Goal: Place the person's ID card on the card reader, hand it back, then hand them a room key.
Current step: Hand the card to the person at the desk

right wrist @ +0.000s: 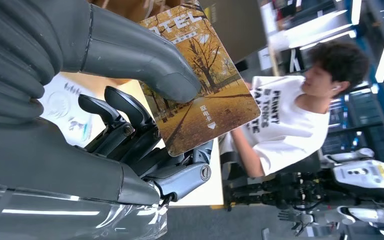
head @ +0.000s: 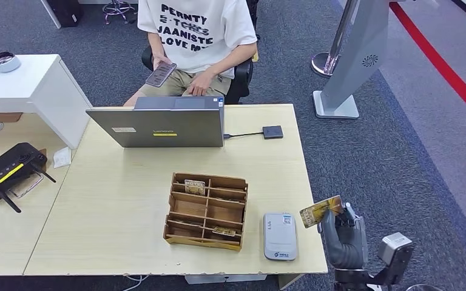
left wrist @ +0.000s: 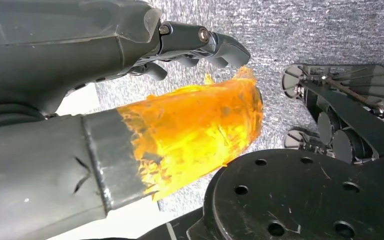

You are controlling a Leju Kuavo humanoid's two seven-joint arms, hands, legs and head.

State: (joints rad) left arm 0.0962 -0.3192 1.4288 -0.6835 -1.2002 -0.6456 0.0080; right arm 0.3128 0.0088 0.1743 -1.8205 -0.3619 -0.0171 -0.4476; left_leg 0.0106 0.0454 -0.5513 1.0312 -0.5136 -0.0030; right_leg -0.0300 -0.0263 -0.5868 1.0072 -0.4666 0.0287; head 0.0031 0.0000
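the right hand hangs off the table's front right corner, thumb and fingers pinching the card by one end so its long axis runs from 8 to 2 o'clock in the head view. the reader lies flat on the table just at 9 o'clock of that hand, long axis 12 to 6, so the card seems to need a short carry toward 9 and a turn flat. the left hand hangs low over the floor, fingers curled in, holding nothing.
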